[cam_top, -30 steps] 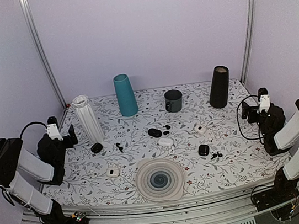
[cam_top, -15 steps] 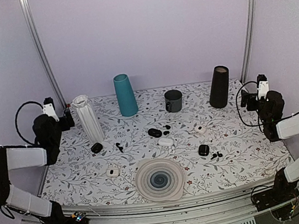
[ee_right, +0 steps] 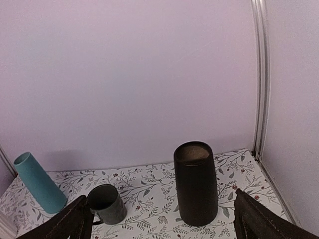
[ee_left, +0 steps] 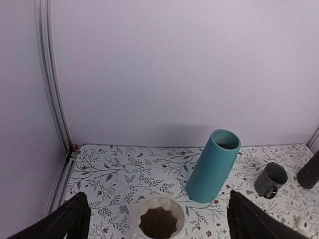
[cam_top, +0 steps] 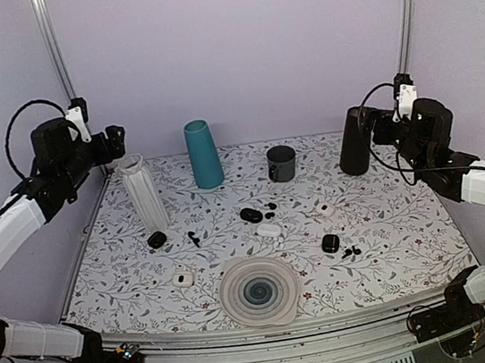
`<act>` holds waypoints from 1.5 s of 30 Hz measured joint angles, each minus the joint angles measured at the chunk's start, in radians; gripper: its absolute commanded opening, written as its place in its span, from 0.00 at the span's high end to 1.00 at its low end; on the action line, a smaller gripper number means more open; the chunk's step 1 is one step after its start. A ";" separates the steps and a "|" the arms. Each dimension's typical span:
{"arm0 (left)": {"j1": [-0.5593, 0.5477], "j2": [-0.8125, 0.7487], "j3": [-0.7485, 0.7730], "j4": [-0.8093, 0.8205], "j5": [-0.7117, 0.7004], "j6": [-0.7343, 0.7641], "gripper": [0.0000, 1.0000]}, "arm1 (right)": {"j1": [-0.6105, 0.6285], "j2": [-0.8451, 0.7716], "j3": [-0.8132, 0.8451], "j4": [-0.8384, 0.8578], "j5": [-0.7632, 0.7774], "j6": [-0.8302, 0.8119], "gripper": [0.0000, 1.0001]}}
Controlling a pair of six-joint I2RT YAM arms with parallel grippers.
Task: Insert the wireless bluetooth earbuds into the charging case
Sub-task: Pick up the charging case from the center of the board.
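1. The left hand hangs up in the air over the far-left corner. Its two dark fingers are spread wide with nothing between them.
2. Same deal for the right hand: fingers spread wide and empty, up beside the top of the black vase.
3. Right under the left hand is a white ribbed vase, matte and fluted, with a scalloped mouth. Just beyond it stands a smooth teal vase, tapered and upright.
4. The black vase is a matte tapered cylinder with a brownish inside. To its left sits a squat grey mug, which has a handle.
5. The earbuds are all down on the worktop, which has a floral print, well apart from both hands. A glossy black pair lies just beside a black case. Another black pair sits next to an oval black case. A third black pair lies near a small black case. Any white ones are too tiny for me to pick out.
6. There are also pebble-shaped white cases: one mid-worktop, one front-left and one further right.
7. At the front middle there's a round cream dish with a wavy edge and dark concentric rings at its centre.
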State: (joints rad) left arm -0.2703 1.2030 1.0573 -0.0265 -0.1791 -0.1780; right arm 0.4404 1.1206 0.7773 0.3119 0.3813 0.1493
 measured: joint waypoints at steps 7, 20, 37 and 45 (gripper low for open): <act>0.010 -0.059 0.077 -0.116 0.016 -0.141 0.04 | -0.013 -0.126 0.021 -0.065 0.098 0.138 0.01; -0.293 0.013 0.010 -0.152 0.098 -0.262 0.04 | -0.004 -0.175 -0.003 -0.340 -0.105 0.253 0.01; -0.475 0.322 -0.002 -0.026 0.122 -0.310 0.04 | 0.004 0.095 -0.020 -0.537 -0.366 0.328 0.00; -0.476 0.312 -0.035 0.055 0.192 -0.315 0.04 | 0.050 0.242 -0.032 -0.561 -0.412 0.371 0.17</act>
State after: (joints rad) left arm -0.7464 1.5146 1.0225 0.0288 0.0128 -0.4927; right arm 0.4904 1.3624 0.7448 -0.2493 -0.0311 0.5205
